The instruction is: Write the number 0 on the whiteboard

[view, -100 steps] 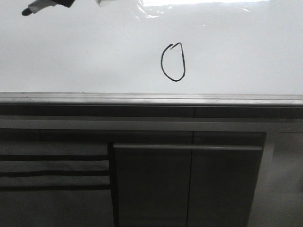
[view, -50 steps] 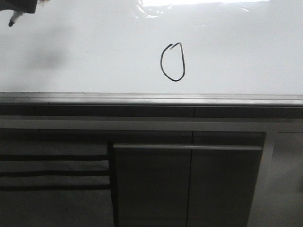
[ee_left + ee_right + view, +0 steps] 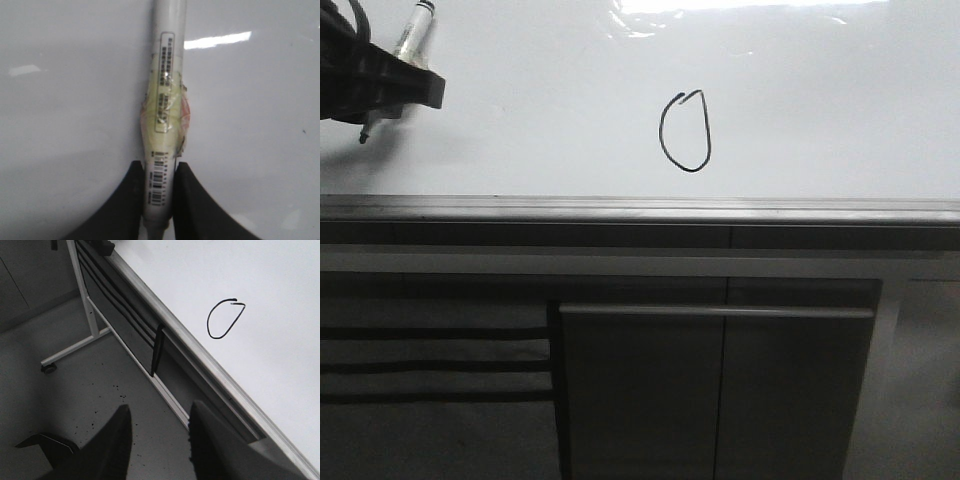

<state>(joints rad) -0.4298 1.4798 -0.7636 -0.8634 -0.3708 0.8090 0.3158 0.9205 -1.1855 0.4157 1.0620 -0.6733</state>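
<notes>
Thin black hand-drawn 0 [image 3: 685, 131] sits mid glossy white board surface [image 3: 840, 110]; left tool [image 3: 159, 200] clamped on grey marker [image 3: 165, 100], right tool [image 3: 159, 440] apart, empty; we'd lift clear without smudging.

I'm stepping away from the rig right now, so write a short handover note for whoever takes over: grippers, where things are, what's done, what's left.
Left gripper: shut on the marker, at the whiteboard's far left, away from the writing.
Right gripper: open, empty, off the board, over the floor.
The number 0 is drawn mid-board, a nearly closed loop with a pointed upper right.
Done: the writing.
Left: probably only parking the marker.
</notes>
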